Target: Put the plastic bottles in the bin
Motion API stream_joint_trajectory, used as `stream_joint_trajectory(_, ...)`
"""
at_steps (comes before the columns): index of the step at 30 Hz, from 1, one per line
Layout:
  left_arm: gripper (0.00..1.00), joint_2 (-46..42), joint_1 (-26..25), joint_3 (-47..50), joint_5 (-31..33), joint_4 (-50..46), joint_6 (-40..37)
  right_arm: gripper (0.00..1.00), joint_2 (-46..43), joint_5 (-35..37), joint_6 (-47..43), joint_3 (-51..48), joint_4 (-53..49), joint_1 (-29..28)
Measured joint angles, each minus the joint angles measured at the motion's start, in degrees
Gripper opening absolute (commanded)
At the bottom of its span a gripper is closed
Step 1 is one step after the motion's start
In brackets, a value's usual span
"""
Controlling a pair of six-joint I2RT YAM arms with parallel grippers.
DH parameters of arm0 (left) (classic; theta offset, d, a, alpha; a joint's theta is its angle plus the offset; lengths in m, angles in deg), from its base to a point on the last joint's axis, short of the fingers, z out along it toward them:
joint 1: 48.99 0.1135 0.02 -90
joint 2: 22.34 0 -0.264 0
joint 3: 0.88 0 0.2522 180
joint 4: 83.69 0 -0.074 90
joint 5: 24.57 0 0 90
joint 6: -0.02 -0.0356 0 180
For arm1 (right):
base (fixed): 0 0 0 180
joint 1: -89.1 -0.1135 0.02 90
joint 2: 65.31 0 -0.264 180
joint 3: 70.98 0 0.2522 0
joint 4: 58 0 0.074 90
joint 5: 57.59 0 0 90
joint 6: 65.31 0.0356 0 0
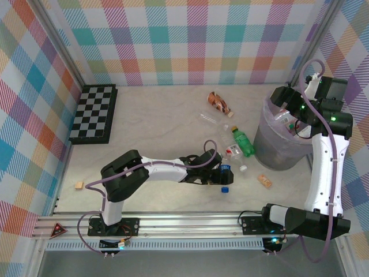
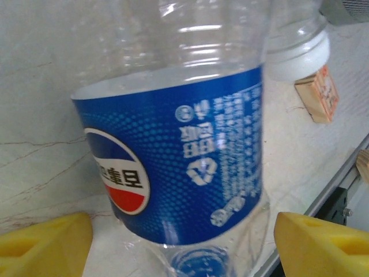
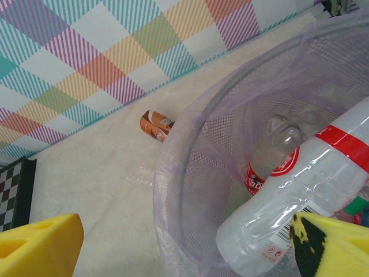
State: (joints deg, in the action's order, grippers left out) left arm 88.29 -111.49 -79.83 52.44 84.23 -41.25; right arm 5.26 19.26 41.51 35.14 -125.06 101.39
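The blue-label bottle [image 2: 179, 156] rests on the worktop [image 2: 46, 115] between the left jaws, which stand apart and just clear of it. Expect a light, thin, slippery shell that dents, so grip the labelled middle gently. The right jaws hang wide and empty over the bin [image 3: 173, 184].

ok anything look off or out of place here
Nothing looks spilled or broken. The odd ones out are non-bottles: a chessboard lying flat at the far left, a tan block near the left arm's base, and another block just in front of the bin.
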Motion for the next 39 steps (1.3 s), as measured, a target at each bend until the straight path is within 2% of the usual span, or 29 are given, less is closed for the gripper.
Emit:
stream_joint_trajectory(12,0.49,0.96,0.07,-1.18,0.0,-0.15,0.87,0.91,0.0,-3.52,-0.68,0.0,-0.13,-0.37)
stream_joint_trajectory(22,0.4,-1.07,2.43,0.57,0.46,-0.42,0.09,0.86,-0.02,-9.14,-0.61,0.0,-0.39,-1.66)
stream_joint_trajectory(26,0.39,-6.82,4.28,3.08,1.09,-1.73,-1.66,0.85,-0.02,-11.78,-0.33,0.0,-0.42,-6.08)
stream_joint_trajectory(31,0.31,-16.04,7.26,4.26,2.08,-3.63,-5.55,0.84,0.33,-14.58,0.31,0.0,-0.37,-14.12)
stream_joint_trajectory(39,0.19,-29.55,15.15,8.07,2.62,-7.61,-12.46,0.82,6.29,-18.25,0.92,0.0,0.15,-25.42)
